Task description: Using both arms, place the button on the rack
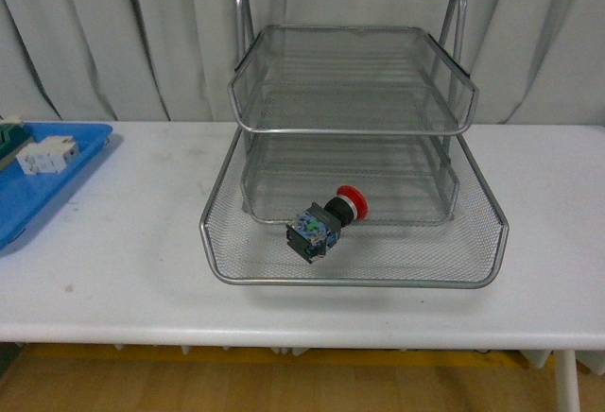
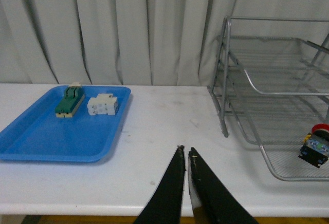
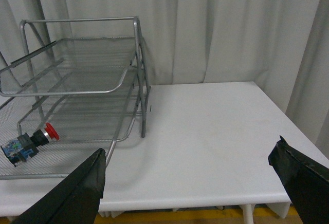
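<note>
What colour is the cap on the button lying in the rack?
Red. The button shows best in the front view.

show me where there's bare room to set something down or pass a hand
Bare table lies between the blue tray and the rack, right of the rack to the table's end, and narrowly before its front rim. Crowded: the rack's bottom tier with the button, the tray's far end with the white terminal block.

Red-capped button (image 1: 326, 221) lying on side in bottom tier of silver wire rack (image 1: 352, 128).
</note>
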